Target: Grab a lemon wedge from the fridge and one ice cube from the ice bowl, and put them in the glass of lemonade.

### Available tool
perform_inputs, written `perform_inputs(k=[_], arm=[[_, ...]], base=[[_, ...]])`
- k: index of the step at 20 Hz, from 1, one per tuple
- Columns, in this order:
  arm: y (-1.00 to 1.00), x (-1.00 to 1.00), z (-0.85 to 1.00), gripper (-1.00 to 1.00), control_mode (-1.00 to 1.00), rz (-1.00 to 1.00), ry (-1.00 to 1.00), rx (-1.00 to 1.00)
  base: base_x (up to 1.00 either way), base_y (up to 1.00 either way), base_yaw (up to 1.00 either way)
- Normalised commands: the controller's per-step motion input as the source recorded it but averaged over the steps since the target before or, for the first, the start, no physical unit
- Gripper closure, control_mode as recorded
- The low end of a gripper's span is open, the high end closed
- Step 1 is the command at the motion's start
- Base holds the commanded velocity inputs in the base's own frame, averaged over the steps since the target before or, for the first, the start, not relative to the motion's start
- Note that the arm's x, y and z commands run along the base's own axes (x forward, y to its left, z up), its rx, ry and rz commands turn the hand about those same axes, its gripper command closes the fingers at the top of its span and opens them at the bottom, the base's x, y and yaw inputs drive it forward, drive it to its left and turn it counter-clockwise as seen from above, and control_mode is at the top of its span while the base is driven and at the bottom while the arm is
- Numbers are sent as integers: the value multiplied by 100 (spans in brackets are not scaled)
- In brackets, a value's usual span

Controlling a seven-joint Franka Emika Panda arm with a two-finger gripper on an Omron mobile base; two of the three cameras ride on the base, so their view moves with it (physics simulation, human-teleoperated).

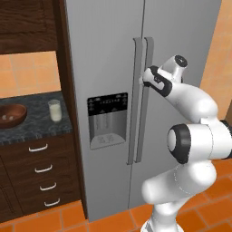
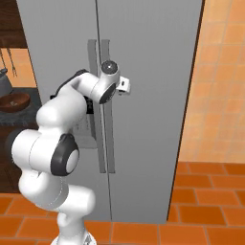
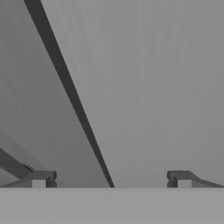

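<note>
The grey two-door fridge (image 1: 108, 50) (image 2: 148, 72) stands shut, so the lemon wedge is hidden. My gripper (image 1: 143, 81) (image 2: 123, 86) is up against the long vertical handles (image 1: 141, 99) at the middle of the fridge. In the hand view the gripper (image 3: 111, 179) is open, with nothing between its fingertips (image 3: 41, 178); a dark line of the fridge front (image 3: 144, 87) runs down between them. On the counter to the left sit the glass of lemonade (image 1: 55, 110) and the reddish-brown ice bowl (image 1: 11, 115) (image 2: 14, 102), with a whitish ice cube (image 1: 5, 117) inside it.
A dark stone counter (image 1: 34, 127) over dark wooden drawers (image 1: 43, 170) stands left of the fridge, with a wooden cabinet (image 1: 27, 22) above. The black dispenser panel (image 1: 107, 120) is on the left door. An orange tiled floor (image 2: 206, 201) and wall lie to the right.
</note>
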Motion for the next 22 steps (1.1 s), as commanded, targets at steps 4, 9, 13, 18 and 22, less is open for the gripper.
perform_inputs(k=[4,9,13,18,22], arm=[[44,28,0,-100,-100,0,0,0],[33,2,0,-100,-100,0,-2,0],[20,11,-11,-100,-100,0,-14,0],[8,61,-42,-100,-100,0,-29,-1],[6,54,-11,-100,-100,0,-8,0]], base=[[0,0,0],[0,0,0],[0,0,0],[0,0,0],[0,0,0]])
